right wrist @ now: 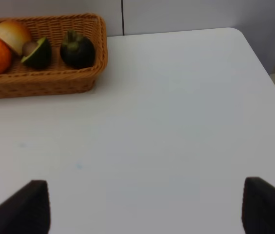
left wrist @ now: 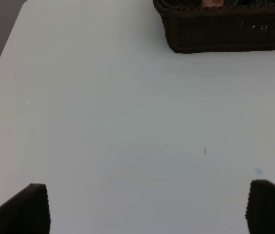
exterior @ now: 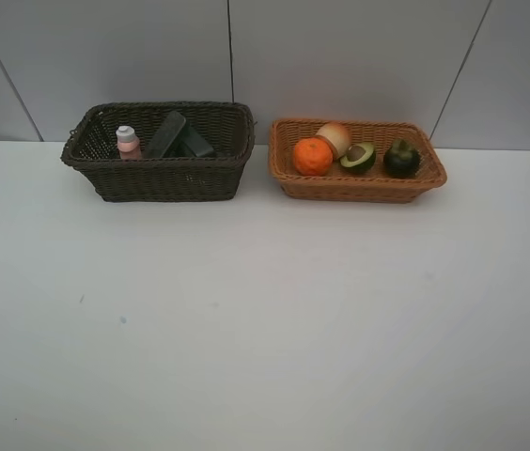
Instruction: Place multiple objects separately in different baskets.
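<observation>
The four fruits sit in the shallow light orange woven basket (exterior: 288,178): a round orange (exterior: 313,156), a pale peach-coloured round fruit (exterior: 335,137), a halved green avocado (exterior: 358,158) and a dark round mangosteen (exterior: 401,158). They look light and smooth, so they could roll or slip. I think it is best to pinch each one across its middle.

The deep dark brown woven basket (exterior: 162,178) holds a small pink bottle with a pale cap (exterior: 128,142) and long black blocky things (exterior: 177,137). I cannot tell those apart. The bottle looks hard and light and is best held around its body.

The white table (exterior: 265,319) has nothing else on it.

The left tool (left wrist: 147,209) is wide apart and holds nothing. The right tool (right wrist: 145,207) is wide apart too, and touches nothing.
</observation>
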Tool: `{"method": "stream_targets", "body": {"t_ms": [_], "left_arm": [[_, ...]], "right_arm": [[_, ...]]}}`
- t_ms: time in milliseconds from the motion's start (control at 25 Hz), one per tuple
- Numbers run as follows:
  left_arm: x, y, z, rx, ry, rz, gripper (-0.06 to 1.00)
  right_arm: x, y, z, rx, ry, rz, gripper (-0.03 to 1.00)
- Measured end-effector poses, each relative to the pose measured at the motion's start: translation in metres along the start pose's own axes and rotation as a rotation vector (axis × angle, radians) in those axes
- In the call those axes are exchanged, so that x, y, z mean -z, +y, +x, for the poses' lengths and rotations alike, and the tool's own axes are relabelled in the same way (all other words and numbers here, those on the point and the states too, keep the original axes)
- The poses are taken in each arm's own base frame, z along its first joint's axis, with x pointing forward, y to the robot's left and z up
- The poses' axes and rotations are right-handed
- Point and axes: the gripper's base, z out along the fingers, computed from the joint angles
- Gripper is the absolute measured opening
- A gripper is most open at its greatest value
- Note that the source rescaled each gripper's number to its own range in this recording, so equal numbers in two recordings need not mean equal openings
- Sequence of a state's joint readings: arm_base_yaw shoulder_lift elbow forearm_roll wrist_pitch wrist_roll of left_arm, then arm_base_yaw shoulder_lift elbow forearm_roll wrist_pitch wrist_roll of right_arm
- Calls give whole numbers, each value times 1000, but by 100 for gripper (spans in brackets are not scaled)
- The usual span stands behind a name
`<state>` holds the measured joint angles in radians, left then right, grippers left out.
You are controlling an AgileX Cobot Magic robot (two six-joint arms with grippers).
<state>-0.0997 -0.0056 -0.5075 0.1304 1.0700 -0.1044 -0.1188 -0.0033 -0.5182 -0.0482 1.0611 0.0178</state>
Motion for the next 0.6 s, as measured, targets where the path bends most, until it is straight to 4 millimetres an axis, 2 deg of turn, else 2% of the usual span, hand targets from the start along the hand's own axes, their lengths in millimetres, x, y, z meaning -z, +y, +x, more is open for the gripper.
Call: {"method": "stream_targets", "body": {"t_ms": [600], "left_arm": [[0,0,0,0,-2,0,100]], "right_arm": [[0,0,0,0,0,0,98]]}}
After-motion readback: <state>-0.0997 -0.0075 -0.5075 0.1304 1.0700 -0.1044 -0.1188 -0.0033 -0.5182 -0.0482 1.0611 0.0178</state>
